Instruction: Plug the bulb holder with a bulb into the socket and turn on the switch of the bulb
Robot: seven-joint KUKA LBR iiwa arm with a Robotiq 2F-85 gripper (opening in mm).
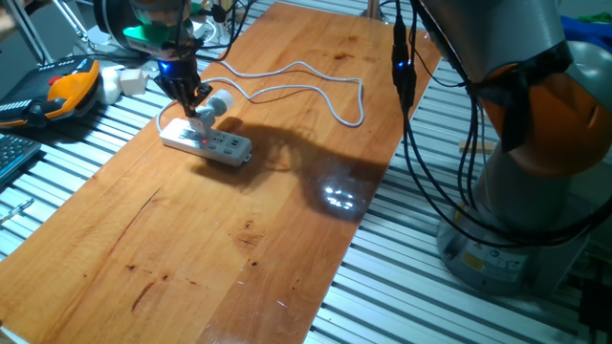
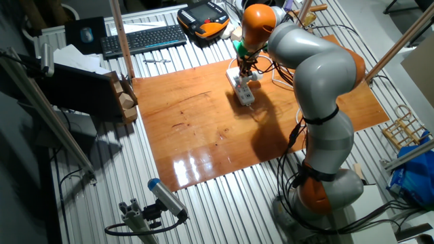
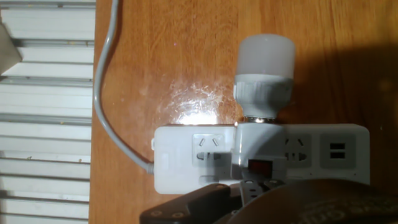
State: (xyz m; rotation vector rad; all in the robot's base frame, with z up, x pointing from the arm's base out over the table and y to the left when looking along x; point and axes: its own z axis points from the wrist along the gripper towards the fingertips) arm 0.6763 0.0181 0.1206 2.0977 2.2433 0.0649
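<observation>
Your bulb holder (image 3: 258, 146) already sits on the socket (image 3: 261, 158) near the table (image 1: 239, 239) edge, its bulb (image 3: 264, 78) lying sideways over the wood and not lit, so the step in hand looks like pressing the switch (image 3: 260, 166). The claw (image 1: 196, 96) hovers right above the holder; its fingers are closed on nothing. Come straight down onto the red patch with one fingertip, gently, so the strip does not skid or tip.
</observation>
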